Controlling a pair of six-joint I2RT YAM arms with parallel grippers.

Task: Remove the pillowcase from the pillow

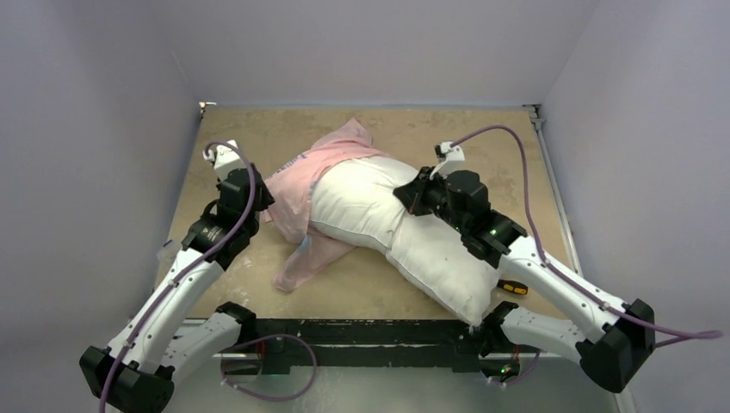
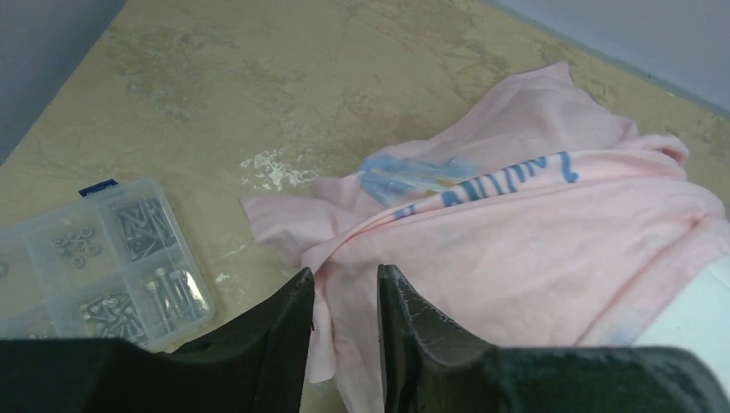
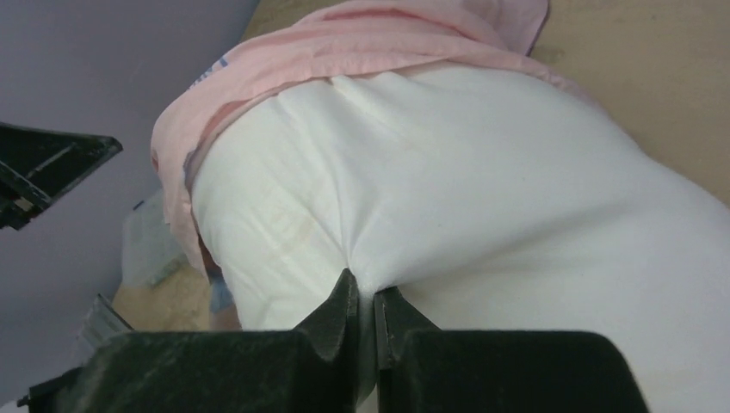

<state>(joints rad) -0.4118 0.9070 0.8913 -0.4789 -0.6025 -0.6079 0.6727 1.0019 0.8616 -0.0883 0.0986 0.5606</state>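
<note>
The pillowcase (image 1: pixel 297 185) is turned pale-pink side out with blue script, bunched over the far left end of the pillow (image 1: pixel 413 241). Most of the plump white pillow is bare and lies diagonally toward the near right. My left gripper (image 1: pixel 265 203) is at the pillowcase's left edge. In the left wrist view its jaws (image 2: pixel 344 275) stand apart with pink pillowcase fabric (image 2: pixel 516 224) between and beneath them. My right gripper (image 1: pixel 403 196) is shut, pinching a fold of the white pillow (image 3: pixel 473 172) between its fingertips (image 3: pixel 361 288). The pillowcase (image 3: pixel 361 43) shows beyond.
A clear plastic box of screws (image 2: pixel 95 258) sits on the table left of the left gripper. A yellow-handled screwdriver (image 1: pixel 514 287) lies by the pillow's near right corner. Grey walls enclose the table on the left, far and right sides.
</note>
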